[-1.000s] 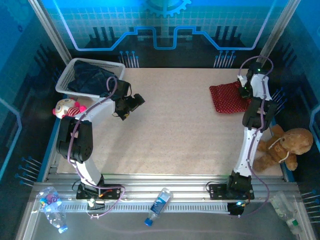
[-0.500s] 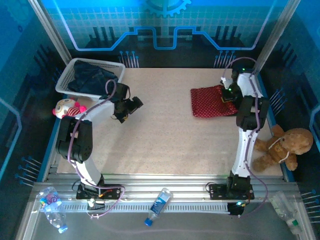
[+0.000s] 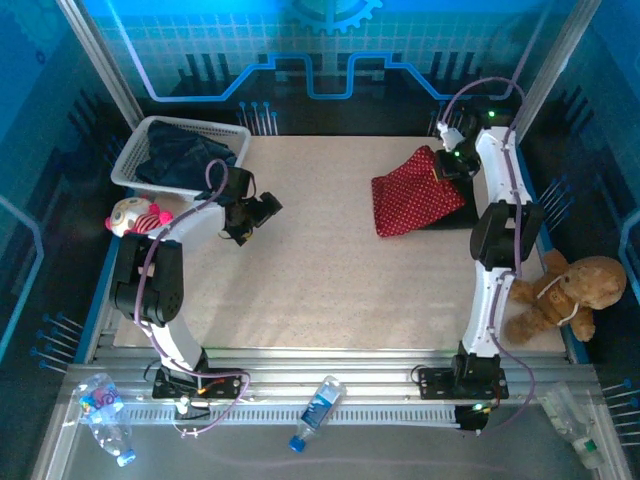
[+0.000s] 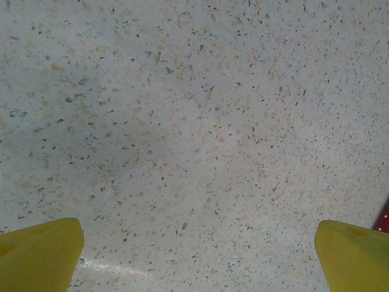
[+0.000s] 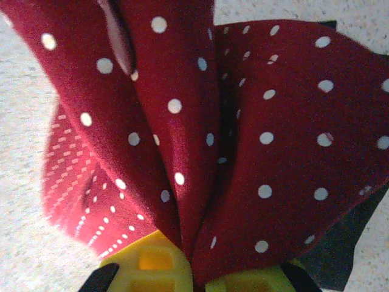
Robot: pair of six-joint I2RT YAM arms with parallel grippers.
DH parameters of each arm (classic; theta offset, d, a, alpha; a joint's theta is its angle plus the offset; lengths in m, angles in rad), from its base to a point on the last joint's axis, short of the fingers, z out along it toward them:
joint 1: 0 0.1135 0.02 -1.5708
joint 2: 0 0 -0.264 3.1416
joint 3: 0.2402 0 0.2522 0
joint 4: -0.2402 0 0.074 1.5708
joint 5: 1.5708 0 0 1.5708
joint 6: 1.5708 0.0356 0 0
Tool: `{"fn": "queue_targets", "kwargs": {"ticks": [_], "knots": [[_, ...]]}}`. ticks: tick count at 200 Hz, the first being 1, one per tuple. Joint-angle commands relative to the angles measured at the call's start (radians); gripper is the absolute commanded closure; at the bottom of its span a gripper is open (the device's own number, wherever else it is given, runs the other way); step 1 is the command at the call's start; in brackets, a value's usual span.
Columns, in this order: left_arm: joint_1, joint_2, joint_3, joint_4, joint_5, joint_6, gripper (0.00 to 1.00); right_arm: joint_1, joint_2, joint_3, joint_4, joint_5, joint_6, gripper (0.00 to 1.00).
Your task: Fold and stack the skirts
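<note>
Seen from above, the right gripper has swung left and farther back from the right edge within the last second, taking the red skirt with it. The skirt lay flat on the desk a moment ago. Now it hangs tent-like from its pinched edge and drapes toward the middle of the desk, uncovering what I take to be a black skirt lying flat beneath. To my eye the red one is being pulled open or off the pile, so no fold is made yet. The left gripper has hardly stirred, wide and empty near the basket, where dark denim skirts wait. On the left wrist, its yellow fingers stand far apart over bare desk. On the right wrist, the gripper is clamped tight on a gather of white-dotted red cloth, with black showing at the lower right. The desk is pale and speckled, inside a blue-lit panelled booth. A plush toy sits at its left edge, a teddy at its right, and a bottle lies on the near rail.
</note>
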Motion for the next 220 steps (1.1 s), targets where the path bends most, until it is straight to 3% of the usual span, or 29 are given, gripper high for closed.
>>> {"fn": "queue_targets", "kwargs": {"ticks": [1, 84, 118, 193, 201, 207, 211, 212, 213, 214, 216, 220], "knots": [[0.013, -0.022, -0.008, 0.010, 0.025, 0.014, 0.01, 0.037, -0.062, 0.053, -0.058, -0.043, 0.014, 1.00], [0.028, -0.033, -0.030, 0.022, 0.036, 0.013, 0.01, 0.077, -0.052, 0.251, -0.138, -0.095, -0.013, 1.00], [0.033, -0.038, -0.036, 0.023, 0.037, 0.016, 0.01, 0.061, -0.046, 0.286, -0.145, -0.058, -0.029, 1.00], [0.035, -0.043, -0.050, 0.020, 0.032, 0.016, 0.01, -0.169, -0.013, -0.031, 0.002, -0.062, -0.087, 1.00], [0.036, -0.044, -0.051, 0.018, 0.030, 0.017, 0.01, -0.183, 0.014, -0.046, 0.021, -0.005, -0.076, 0.88], [0.036, -0.045, -0.051, 0.016, 0.029, 0.018, 0.01, -0.189, 0.036, -0.050, 0.041, 0.031, -0.069, 0.73], [0.036, -0.043, -0.051, 0.016, 0.028, 0.019, 0.01, -0.192, 0.050, -0.052, 0.056, 0.055, -0.063, 0.56], [0.036, -0.043, -0.051, 0.017, 0.027, 0.019, 0.01, -0.193, 0.057, -0.053, 0.063, 0.069, -0.058, 0.39], [0.036, -0.043, -0.051, 0.017, 0.027, 0.020, 0.01, -0.192, 0.061, -0.053, 0.068, 0.076, -0.055, 0.32], [0.036, -0.042, -0.051, 0.016, 0.027, 0.020, 0.01, -0.192, 0.061, -0.053, 0.068, 0.076, -0.055, 0.32], [0.036, -0.042, -0.052, 0.016, 0.027, 0.020, 0.01, -0.193, 0.070, -0.053, 0.081, 0.097, -0.042, 0.09], [0.036, -0.040, -0.049, 0.015, 0.028, 0.021, 0.01, -0.193, 0.075, -0.053, 0.100, 0.131, -0.021, 0.01]]}}
